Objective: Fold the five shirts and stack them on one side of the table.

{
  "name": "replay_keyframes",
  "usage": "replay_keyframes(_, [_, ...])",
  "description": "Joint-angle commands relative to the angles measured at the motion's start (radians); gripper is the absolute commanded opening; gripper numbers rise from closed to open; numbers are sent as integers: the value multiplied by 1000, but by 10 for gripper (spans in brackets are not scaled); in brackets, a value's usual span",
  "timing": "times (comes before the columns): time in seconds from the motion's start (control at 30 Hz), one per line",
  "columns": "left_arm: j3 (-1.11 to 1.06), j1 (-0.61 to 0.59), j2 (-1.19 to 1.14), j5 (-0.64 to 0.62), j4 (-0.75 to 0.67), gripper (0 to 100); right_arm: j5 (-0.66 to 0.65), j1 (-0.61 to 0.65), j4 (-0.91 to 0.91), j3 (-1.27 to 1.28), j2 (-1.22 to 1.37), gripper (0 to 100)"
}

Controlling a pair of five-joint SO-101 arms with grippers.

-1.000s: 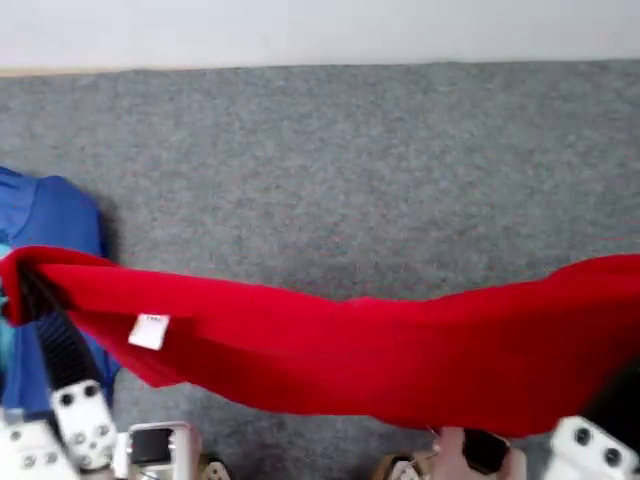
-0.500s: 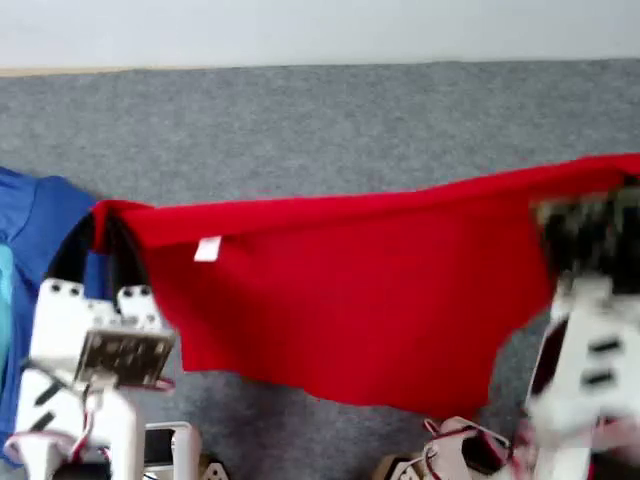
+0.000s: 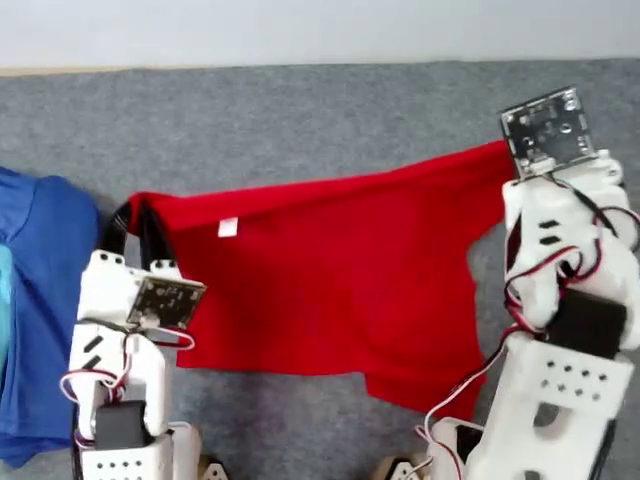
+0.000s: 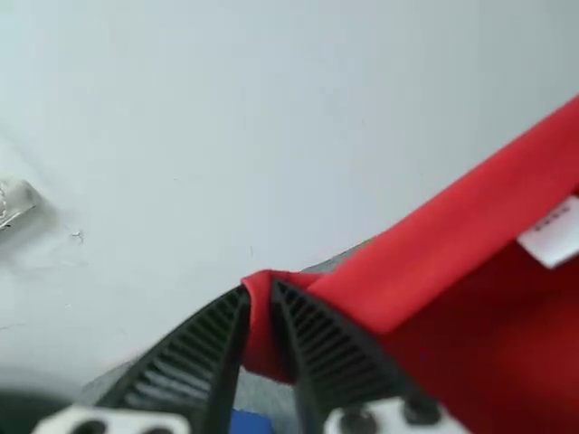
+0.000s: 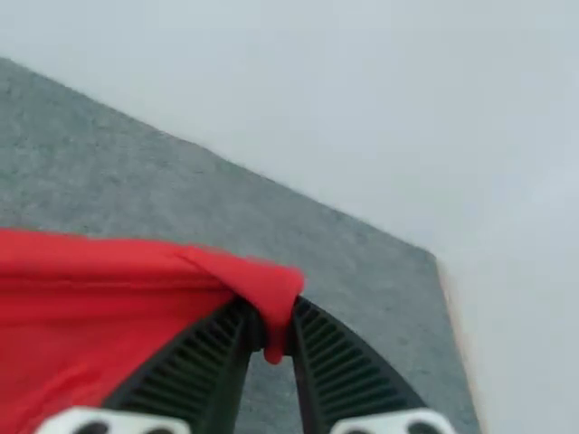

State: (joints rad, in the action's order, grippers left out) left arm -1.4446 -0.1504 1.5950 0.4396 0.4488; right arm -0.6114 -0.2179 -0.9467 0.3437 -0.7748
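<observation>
A red shirt (image 3: 330, 280) hangs stretched between the two arms above the grey table, with a small white label (image 3: 228, 228) near its left corner. My left gripper (image 3: 135, 215) is shut on the shirt's left corner; the left wrist view shows the red shirt (image 4: 434, 262) pinched between my left gripper's (image 4: 258, 312) black ridged fingers (image 4: 194, 348). My right gripper (image 3: 510, 150) is shut on the right corner; in the right wrist view the red shirt (image 5: 109, 271) bunches between my right gripper's (image 5: 271, 330) fingers (image 5: 208, 353). The lower hem droops to the table.
A blue shirt (image 3: 45, 300) lies at the left edge of the grey felt table (image 3: 320, 120), with a strip of light blue cloth (image 3: 4, 300) at the very edge. A pale wall runs along the far side. Bare felt stretches across the back.
Both arms have carried the red shirt away from the near edge toward the middle of the table, and it now hangs lower and narrower. The grips on both corners have held.
</observation>
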Motion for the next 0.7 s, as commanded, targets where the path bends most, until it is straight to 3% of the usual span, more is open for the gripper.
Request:
replay_keyframes(0.0, [-41,-2,-2,31,-72,4,8,13,101,41,-5,8])
replay_keyframes(0.17, [-58,0,-18,32,-109,3,8,19,174,49,87,8])
replay_keyframes(0.33, [2,8,-230,29,-201,3,9,22,222,44,143,8])
replay_keyframes(0.53, [300,20,-638,-35,-199,3,41,28,213,-40,236,8])
replay_keyframes(0.67, [536,34,-902,-81,-91,3,43,58,213,-124,338,8])
